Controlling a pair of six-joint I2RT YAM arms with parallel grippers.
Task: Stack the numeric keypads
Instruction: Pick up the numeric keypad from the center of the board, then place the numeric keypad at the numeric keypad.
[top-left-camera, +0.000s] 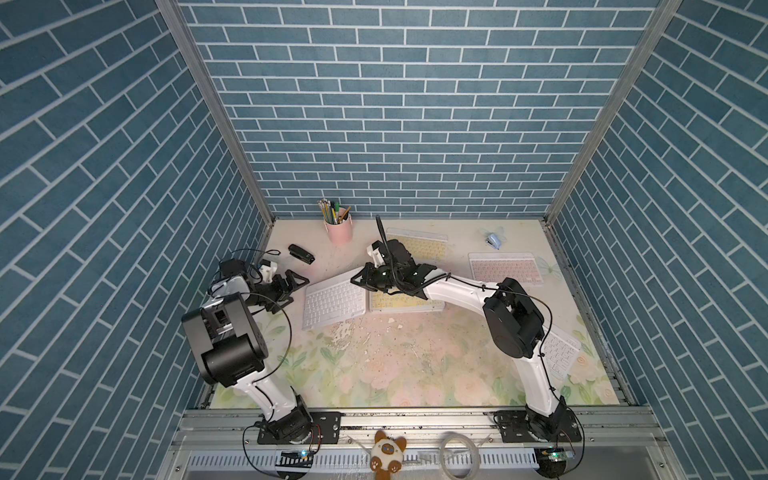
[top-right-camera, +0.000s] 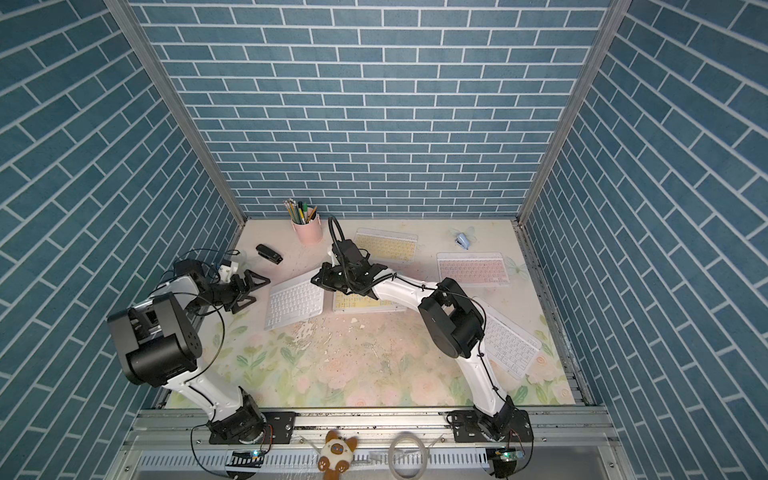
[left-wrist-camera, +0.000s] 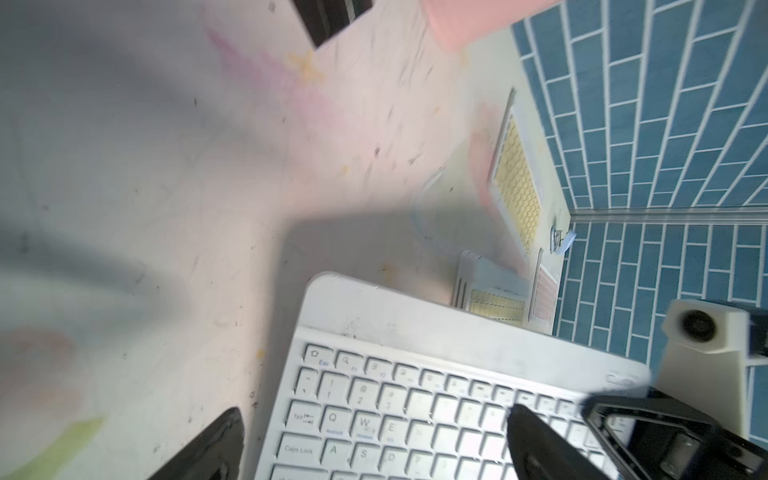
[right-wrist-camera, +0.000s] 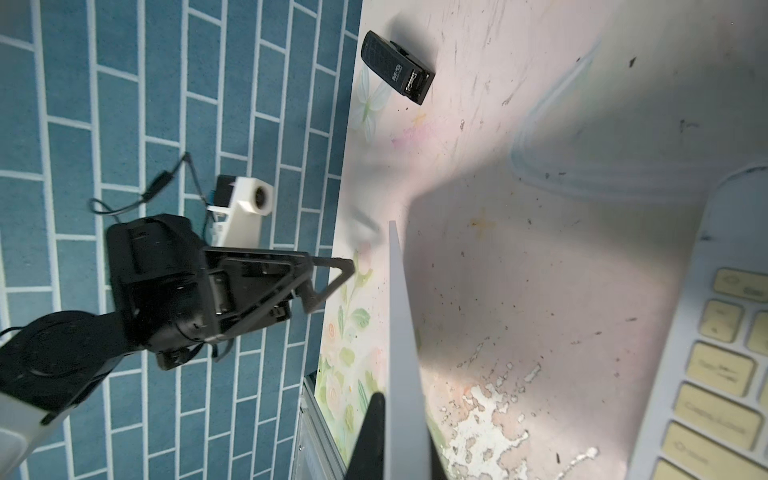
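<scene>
A white-keyed keypad (top-left-camera: 334, 301) lies tilted at mid-table, and its right end is pinched edge-on in my right gripper (right-wrist-camera: 401, 399), which is shut on it. My left gripper (top-left-camera: 297, 286) stands open at the keypad's left end. In the left wrist view one of its fingers (left-wrist-camera: 224, 440) hangs over the mat and the other over the keys (left-wrist-camera: 436, 395). Beside the white one, a yellow keypad (top-left-camera: 405, 302) lies partly under my right arm. Further keypads are a yellow one (top-left-camera: 419, 243) at the back, a pink one (top-left-camera: 505, 268) and a white one (top-right-camera: 511, 345) at the right.
A pink pencil cup (top-left-camera: 338, 230) stands at the back. A black stapler (top-left-camera: 301, 253) lies at the back left, close to my left gripper. A small light-blue stapler (top-left-camera: 493, 241) sits at the back right. Blue brick walls enclose three sides.
</scene>
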